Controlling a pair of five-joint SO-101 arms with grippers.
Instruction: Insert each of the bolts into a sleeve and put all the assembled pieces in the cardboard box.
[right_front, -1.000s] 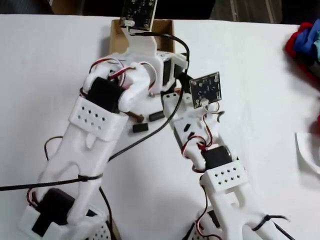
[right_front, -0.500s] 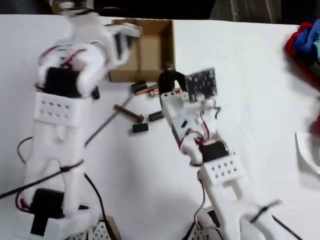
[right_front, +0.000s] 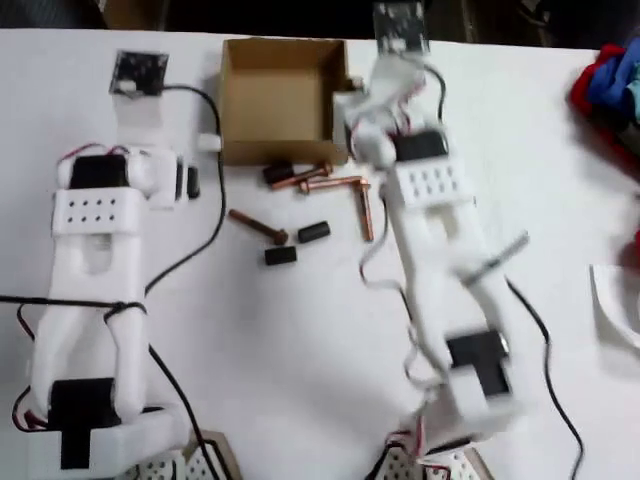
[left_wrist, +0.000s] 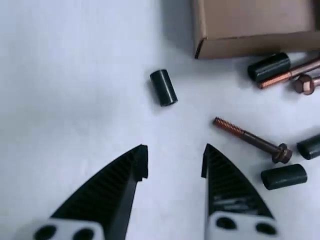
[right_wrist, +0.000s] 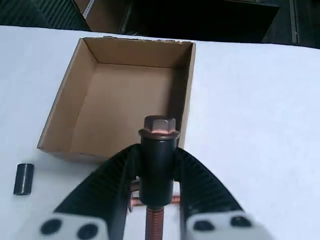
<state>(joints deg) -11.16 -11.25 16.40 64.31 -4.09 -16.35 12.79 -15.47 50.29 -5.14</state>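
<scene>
Right tool pinches sleeved bolt upright, beside the cardboard box. Left tool spread over worktop, near a loose sleeve and a loose bolt.

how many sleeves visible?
5 sleeves: one on the bolt in the right gripper, one left of the box, one at its front, two farther out. Others possibly hidden.

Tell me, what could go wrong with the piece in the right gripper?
The right gripper clamps only the sleeve; the bolt just rests in it, so tilting could let it slide out. The piece seems near the cardboard box wall, so an early release might drop it outside.
</scene>
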